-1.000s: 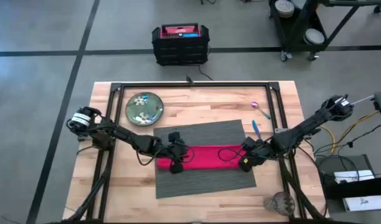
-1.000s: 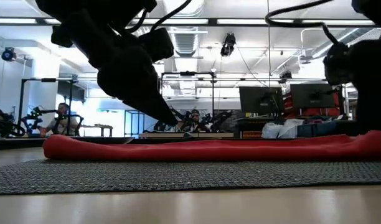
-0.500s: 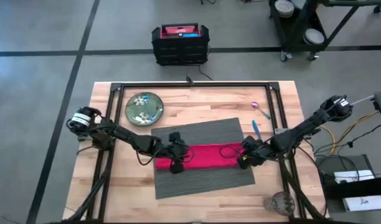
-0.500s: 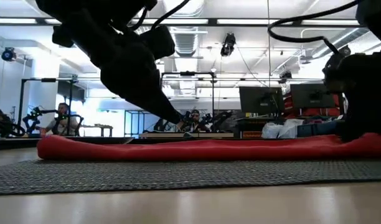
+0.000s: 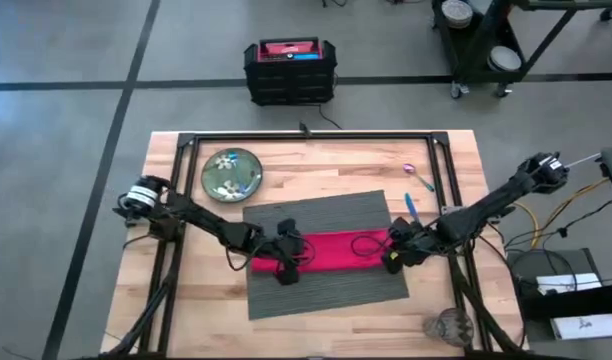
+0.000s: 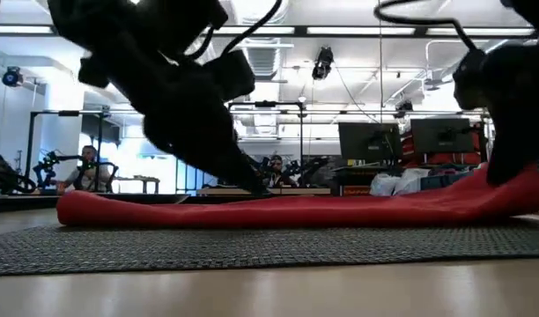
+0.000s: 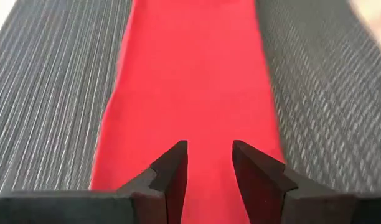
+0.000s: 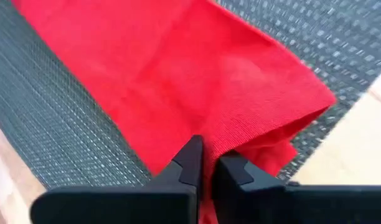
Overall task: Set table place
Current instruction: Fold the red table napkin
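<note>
A long, folded red napkin [image 5: 331,250] lies across the dark grey ribbed placemat [image 5: 326,285] on the wooden table [image 5: 186,300]. My right gripper [image 8: 208,149] is shut on the napkin's right end, at the mat's right edge. My left gripper [image 7: 209,149] stands open over the napkin's left part [image 7: 190,62], its fingers slanting down at it. The green flowered plate [image 5: 232,173] sits at the far left. Blue [image 5: 410,205] and purple [image 5: 418,176] utensils lie at the far right, and the glass [image 5: 446,325] stands at the near right. My left gripper has its open fingertips [image 7: 175,155] right at the napkin's top surface; I cannot tell whether they touch it. My right gripper pinches the napkin's right end [image 8: 240,134] between its two fingers, coming slanting down from the table's right. The cloth there is folded into more than one layer. That end [image 6: 516,187] is raised off the mat and the rest lies flat.
A black metal frame [image 5: 306,140] runs around the work area. Bare wood shows along the table's near edge and left of the mat. A black and red case [image 5: 289,70] stands on the floor beyond the table. People sit far back in the room.
My right gripper has taken hold of the napkin's right end and risen a little. That end was flat on the mat and is now lifted clear. The middle and left end of the napkin have stayed on the mat.
</note>
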Motion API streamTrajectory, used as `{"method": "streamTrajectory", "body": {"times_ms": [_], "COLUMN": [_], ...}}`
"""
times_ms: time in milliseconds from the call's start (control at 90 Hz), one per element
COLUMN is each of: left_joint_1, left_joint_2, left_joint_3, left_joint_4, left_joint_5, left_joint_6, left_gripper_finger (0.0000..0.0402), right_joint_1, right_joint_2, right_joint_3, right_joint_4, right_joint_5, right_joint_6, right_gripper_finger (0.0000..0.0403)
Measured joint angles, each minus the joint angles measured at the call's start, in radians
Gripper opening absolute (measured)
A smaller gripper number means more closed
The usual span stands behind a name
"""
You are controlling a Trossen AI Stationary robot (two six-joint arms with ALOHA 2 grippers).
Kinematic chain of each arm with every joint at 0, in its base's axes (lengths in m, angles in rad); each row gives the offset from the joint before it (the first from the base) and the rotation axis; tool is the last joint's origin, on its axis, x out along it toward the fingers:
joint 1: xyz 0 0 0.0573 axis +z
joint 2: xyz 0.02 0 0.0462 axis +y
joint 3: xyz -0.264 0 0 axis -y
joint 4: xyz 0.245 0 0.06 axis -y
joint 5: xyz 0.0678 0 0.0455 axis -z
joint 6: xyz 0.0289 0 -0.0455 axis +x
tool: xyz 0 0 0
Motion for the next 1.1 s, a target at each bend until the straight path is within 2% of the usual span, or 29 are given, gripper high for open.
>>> {"method": "streamTrajectory", "body": {"times_ms": [189, 478, 700, 800, 1011, 1100], "left_joint_1": [0.006, 0.008, 0.008, 0.008, -0.023, -0.061], "left_joint_2": [0.072, 0.143, 0.107, 0.054, -0.114, -0.175], "left_joint_3": [0.012, 0.049, 0.072, 0.096, 0.144, 0.119], "left_joint_4": [0.046, 0.085, 0.036, -0.039, -0.427, -0.558], "left_joint_5": [-0.028, -0.036, -0.028, -0.028, -0.029, -0.075], "left_joint_6": [0.002, -0.002, 0.001, 0.000, -0.085, -0.150], "left_gripper_finger": [0.0114, 0.0114, 0.0114, 0.0114, 0.0114, 0.0114], "right_joint_1": [0.000, -0.041, -0.087, -0.100, -0.112, -0.115], "right_joint_2": [0.000, 0.001, 0.001, 0.001, 0.044, 0.099], "right_joint_3": [0.066, 0.078, 0.078, 0.078, 0.075, 0.075], "right_joint_4": [0.036, 0.434, 0.532, 0.538, 0.537, 0.586], "right_joint_5": [0.068, 0.169, 0.186, 0.186, 0.187, 0.186], "right_joint_6": [-0.048, -0.312, -0.467, -0.507, -0.524, -0.526], "right_gripper_finger": [0.0002, 0.0002, 0.0002, 0.0002, 0.0002, 0.0002]}}
